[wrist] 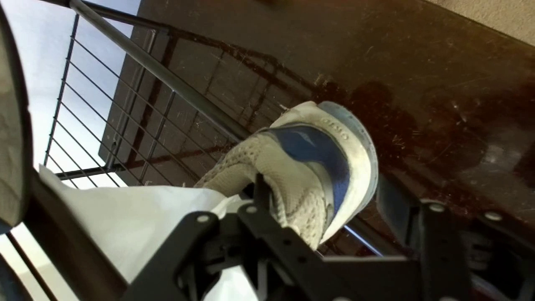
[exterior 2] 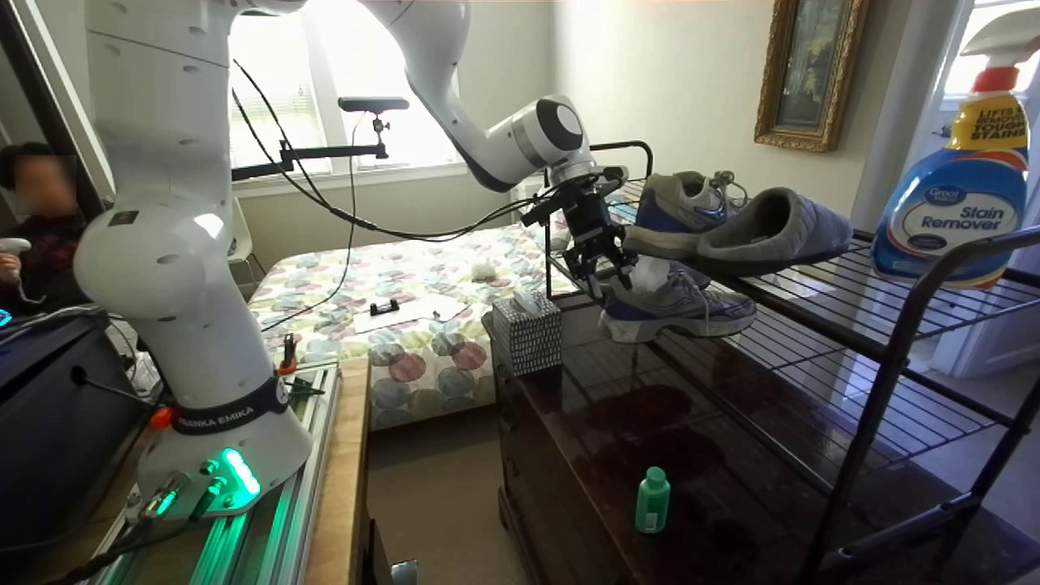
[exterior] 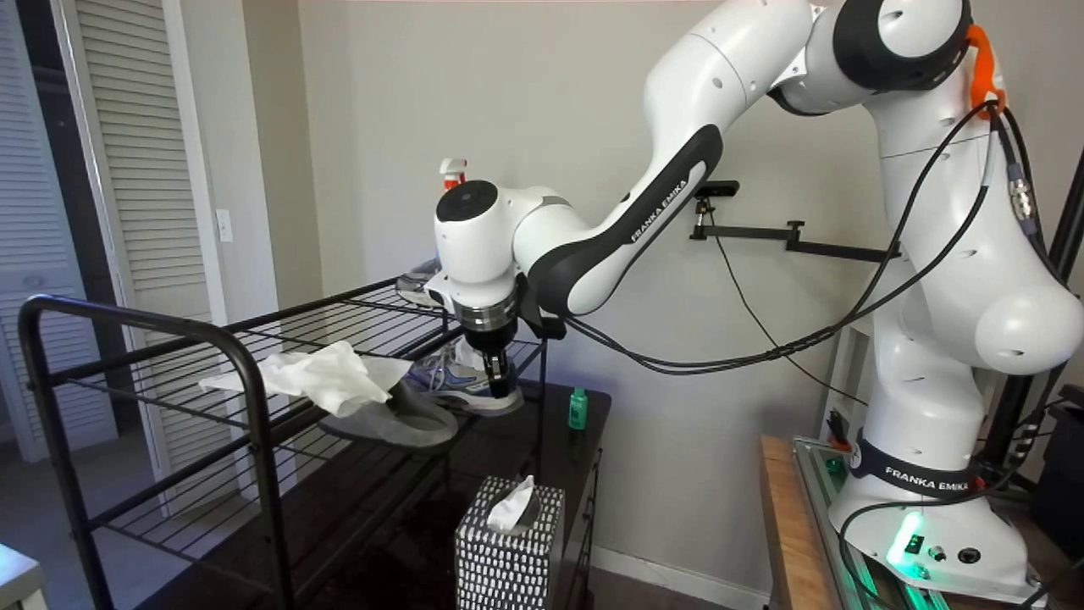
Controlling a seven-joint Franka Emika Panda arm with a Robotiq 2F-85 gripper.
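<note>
Black rack holds sneaker, claw astride heel.

1 running shoe, off-white mesh, blue heel panel; upright on wire rack, heel overhanging; white tissue at opening.

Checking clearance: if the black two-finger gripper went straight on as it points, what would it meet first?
The gripper would probably meet the lower white-and-blue mesh sneaker first: its heel lines up between the open jaws, though depth is unclear.
</note>
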